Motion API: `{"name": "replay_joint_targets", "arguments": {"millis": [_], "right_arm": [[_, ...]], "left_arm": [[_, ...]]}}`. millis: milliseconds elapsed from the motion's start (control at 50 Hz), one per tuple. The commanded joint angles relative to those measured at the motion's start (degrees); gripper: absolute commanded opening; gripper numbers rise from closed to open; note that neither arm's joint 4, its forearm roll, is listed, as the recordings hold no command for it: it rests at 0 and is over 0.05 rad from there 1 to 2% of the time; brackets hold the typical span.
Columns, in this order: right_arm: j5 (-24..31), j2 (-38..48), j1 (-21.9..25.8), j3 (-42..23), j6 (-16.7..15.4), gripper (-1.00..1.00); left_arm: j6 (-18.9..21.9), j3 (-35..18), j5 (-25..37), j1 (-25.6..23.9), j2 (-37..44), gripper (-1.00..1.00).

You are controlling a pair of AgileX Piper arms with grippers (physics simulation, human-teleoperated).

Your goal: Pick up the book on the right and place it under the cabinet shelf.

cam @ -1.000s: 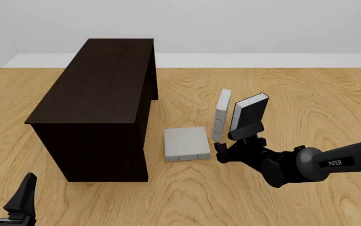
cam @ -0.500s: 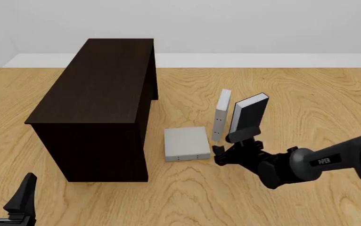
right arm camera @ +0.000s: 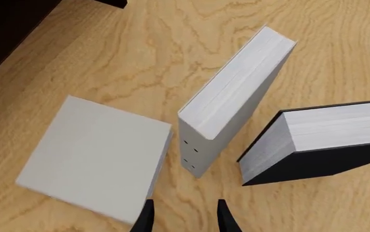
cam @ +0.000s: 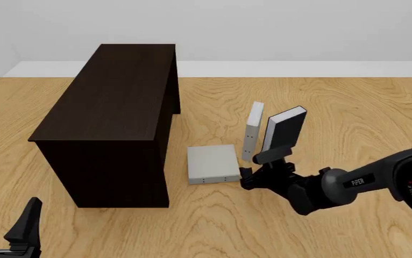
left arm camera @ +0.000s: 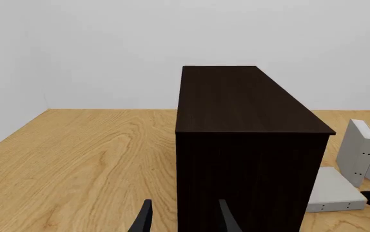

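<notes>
Right gripper (cam: pixel 257 171) (seemingly open) beside flat grey book (cam: pixel 212 163).

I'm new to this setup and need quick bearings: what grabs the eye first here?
The big dark cabinet dominates the table's left half. Right of it sit three books: a grey one lying flat, a thinner grey one standing upright, and a black-covered one leaning at the far right. The right gripper hangs low just in front of the books, holding nothing.

"PIPER" is printed on the right arm (cam: pixel 356 183).
</notes>
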Motion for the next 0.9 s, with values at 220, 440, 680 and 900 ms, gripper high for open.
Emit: {"name": "replay_joint_targets", "arguments": {"millis": [220, 440, 680, 900], "right_arm": [[0.99, 1.81, 3.73, -3.36, 5.10, 1.00], [2.11, 0.17, 5.38, -3.94, 4.81, 1.00], [2.75, 0.39, 6.37, -4.99, 4.74, 1.00], [3.86, 1.51, 7.19, -7.58, 4.80, 1.00]], "left_arm": [[-0.01, -0.01, 0.20, -0.13, -0.13, 1.00], [-0.02, -0.01, 0.18, -0.13, -0.08, 1.00], [0.00, -0.01, 0.21, -0.12, -0.20, 1.00], [0.04, -0.01, 0.17, -0.12, -0.17, 1.00]]}}
